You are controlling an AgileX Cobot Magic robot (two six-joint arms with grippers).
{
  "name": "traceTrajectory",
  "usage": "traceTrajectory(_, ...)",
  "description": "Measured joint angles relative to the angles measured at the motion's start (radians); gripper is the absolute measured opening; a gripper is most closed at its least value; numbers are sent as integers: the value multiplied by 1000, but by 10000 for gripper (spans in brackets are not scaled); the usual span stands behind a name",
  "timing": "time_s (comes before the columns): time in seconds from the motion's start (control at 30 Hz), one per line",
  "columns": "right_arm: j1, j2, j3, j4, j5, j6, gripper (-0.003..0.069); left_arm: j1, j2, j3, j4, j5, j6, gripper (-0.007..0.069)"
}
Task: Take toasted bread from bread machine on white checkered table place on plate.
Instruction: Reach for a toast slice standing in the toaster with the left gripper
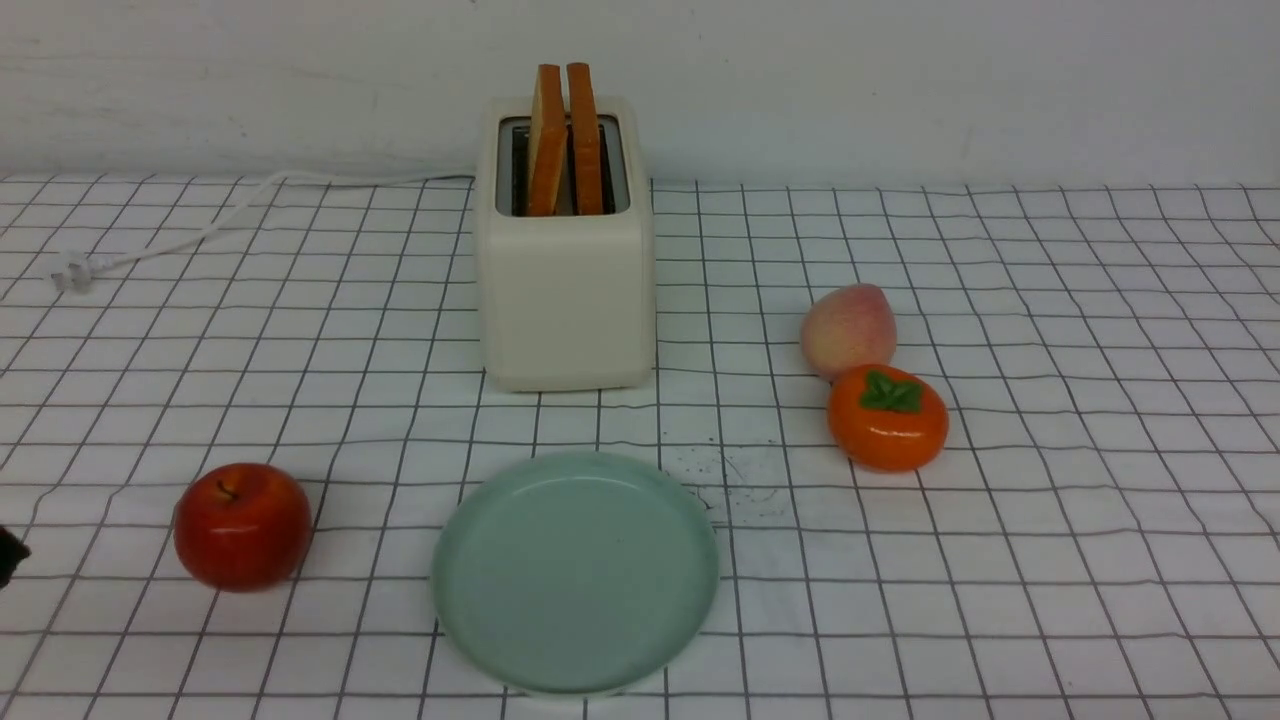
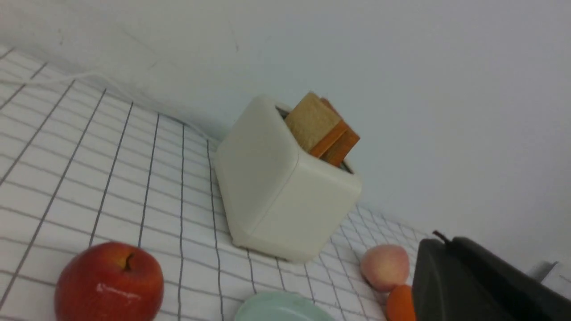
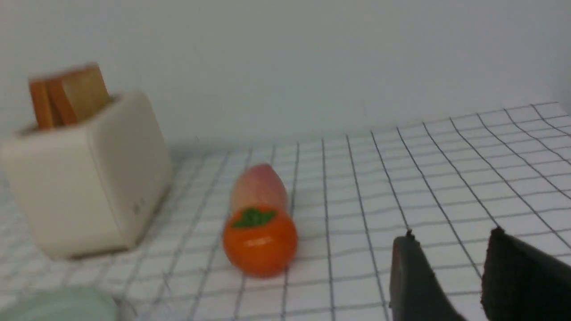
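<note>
Toasted bread [image 1: 565, 140]: two slices upright in the slots of the bread machine [image 1: 565, 300], top halves sticking out. The machine sits mid-desk toward the far edge of the white checkered table [image 1: 1050, 560]. Plate [image 1: 575, 570] is bare, at the middle of the near edge, in front of the machine and apart from it.

Left gripper [image 2: 450, 249]: only a dark mass shows in its wrist view, but it is closed. It holds nothing visible. Right gripper [image 3: 453, 232]: fingers spread, empty, held well above the desk.

Handling, my read: toast is light, stiff and dry – decent friction, but brittle at the crust, so use modest squeeze. Take one slice by the exposed top, pads on the two flat faces, and pull straight up out of the slot. The tops stand close together – one finger has to slip into a thin gap. The machine looks light and may lift or tip if the slice binds.

Clutter: apple [image 1: 243, 525] near the left near corner; peach [image 1: 848, 328] and persimmon [image 1: 888, 417] touching, right of centre.
</note>
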Motion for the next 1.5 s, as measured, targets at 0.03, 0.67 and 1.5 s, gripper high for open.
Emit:
traceTrajectory(0.03,0,0,0,7,-28,33,241,0,32,-10,0,2,0,-13)
traceTrajectory(0.67,86,312,-334,-28,394,248,1,0,401,-245,-13,137,243,-13)
traceTrajectory(1.5,382,894,-961,331,457,-345,6,-481,1098,-610,-59,-575,701,16)
